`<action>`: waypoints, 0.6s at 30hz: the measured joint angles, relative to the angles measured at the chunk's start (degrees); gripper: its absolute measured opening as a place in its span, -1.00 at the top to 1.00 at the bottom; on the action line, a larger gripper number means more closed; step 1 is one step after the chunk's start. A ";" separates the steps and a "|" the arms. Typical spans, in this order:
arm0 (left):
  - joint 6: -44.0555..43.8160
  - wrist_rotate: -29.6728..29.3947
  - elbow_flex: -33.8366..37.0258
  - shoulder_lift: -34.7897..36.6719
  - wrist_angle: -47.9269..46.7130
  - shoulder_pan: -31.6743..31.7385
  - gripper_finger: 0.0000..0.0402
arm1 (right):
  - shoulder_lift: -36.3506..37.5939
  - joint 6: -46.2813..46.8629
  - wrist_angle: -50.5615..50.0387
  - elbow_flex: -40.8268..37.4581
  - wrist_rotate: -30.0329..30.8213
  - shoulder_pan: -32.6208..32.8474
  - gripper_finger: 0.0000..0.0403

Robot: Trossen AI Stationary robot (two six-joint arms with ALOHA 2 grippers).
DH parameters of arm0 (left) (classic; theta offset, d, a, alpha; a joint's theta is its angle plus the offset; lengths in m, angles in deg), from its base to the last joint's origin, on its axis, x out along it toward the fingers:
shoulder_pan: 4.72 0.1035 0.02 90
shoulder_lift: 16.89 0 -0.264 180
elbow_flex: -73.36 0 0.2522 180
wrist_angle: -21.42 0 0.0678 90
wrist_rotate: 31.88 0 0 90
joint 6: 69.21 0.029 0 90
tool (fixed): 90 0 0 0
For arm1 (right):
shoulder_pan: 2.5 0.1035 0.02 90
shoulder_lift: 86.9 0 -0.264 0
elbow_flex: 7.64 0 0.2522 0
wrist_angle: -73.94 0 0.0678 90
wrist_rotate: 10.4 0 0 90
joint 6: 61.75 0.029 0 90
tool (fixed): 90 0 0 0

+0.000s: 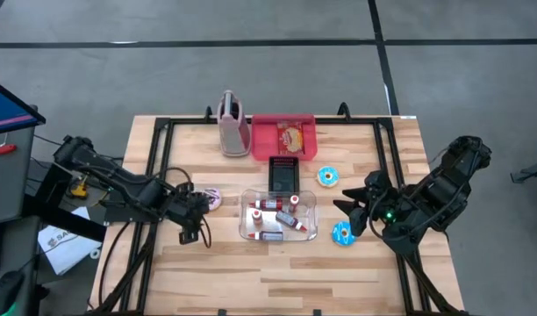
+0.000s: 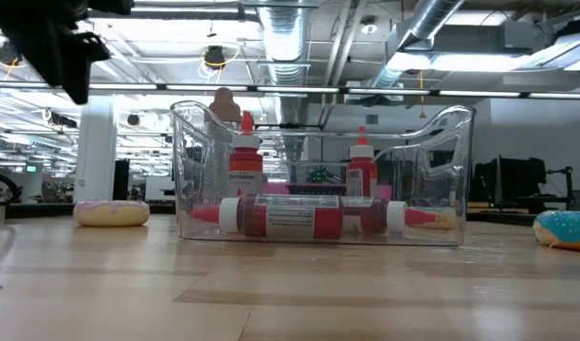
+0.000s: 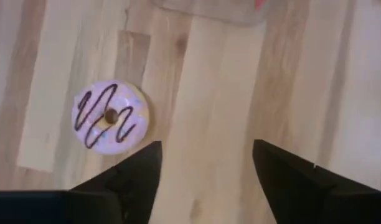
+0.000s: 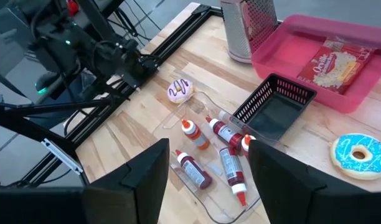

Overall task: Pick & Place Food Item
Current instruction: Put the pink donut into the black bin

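**Left arm at the purple donut — fingers apart, nothing held**

Left gripper (image 1: 196, 221) moves well above the table's left half, fingers spread wide and empty; in its wrist view the purple-iced donut (image 3: 111, 116) lies flat on the bare wood just beside one finger, not between the two. Right gripper (image 4: 204, 168) waits over the right half, fingers parted too, holding nothing.

Judgement — the donut looks either just set down or about to be taken; I cannot tell which. For a clean pick, shift sideways until the ring centres between the fingers, then descend and close across the outer rim.

Materials:
- Donut: round, low, glossy lilac icing with dark squiggle.
- Two blue-iced donuts (image 1: 329, 175) on the right half.
- Clear plastic bin (image 2: 446, 133), rigid and glossy, holds red sauce bottles (image 1: 290, 221), some lying, some upright.
- Black mesh basket (image 4: 274, 102), empty.
- Pink tray (image 1: 261, 140) with a popcorn packet (image 1: 291, 136).
- Table (image 1: 339, 272): pale plank wood.
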 joint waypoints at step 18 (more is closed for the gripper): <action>16.26 6.04 10.86 -0.72 11.89 12.53 -0.23 | 0.00 1.49 0.02 0.02 0.19 -0.02 -0.05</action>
